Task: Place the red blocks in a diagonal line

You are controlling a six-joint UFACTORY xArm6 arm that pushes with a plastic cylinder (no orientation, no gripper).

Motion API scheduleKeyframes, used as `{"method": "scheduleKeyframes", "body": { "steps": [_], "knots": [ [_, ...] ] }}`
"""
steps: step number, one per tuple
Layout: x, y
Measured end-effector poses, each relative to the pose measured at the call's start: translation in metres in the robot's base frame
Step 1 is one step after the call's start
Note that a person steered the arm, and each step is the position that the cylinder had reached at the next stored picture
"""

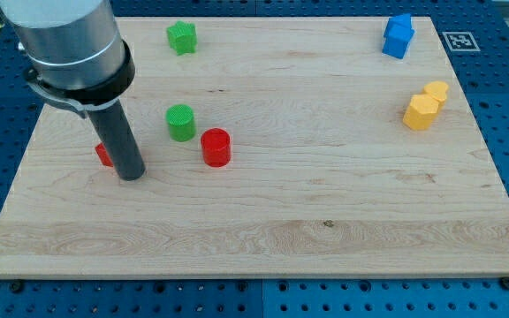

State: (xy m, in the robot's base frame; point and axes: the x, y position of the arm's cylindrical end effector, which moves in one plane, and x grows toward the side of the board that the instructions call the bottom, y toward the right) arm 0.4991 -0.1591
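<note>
A red cylinder [216, 147] stands left of the board's middle. A second red block [103, 155] sits further left, mostly hidden behind my rod, so its shape cannot be made out. My tip [131, 175] rests on the board right against that hidden red block's right side, about a hand's width left of the red cylinder. A green cylinder [180, 122] stands just up and left of the red cylinder.
A green star-like block [182, 38] lies near the top edge. Two blue blocks [398, 36] sit at the top right. Two yellow blocks [425, 106] sit at the right. The wooden board [325, 221] lies on a blue pegboard.
</note>
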Motion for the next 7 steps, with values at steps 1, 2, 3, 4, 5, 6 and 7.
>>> {"method": "scheduleKeyframes", "body": {
  "steps": [1, 2, 3, 4, 5, 6, 7],
  "knots": [
    [-0.007, -0.013],
    [-0.012, -0.04],
    [-0.023, -0.063],
    [-0.043, -0.063],
    [-0.051, -0.063],
    [-0.057, -0.063],
    [-0.077, -0.065]
  ]
}}
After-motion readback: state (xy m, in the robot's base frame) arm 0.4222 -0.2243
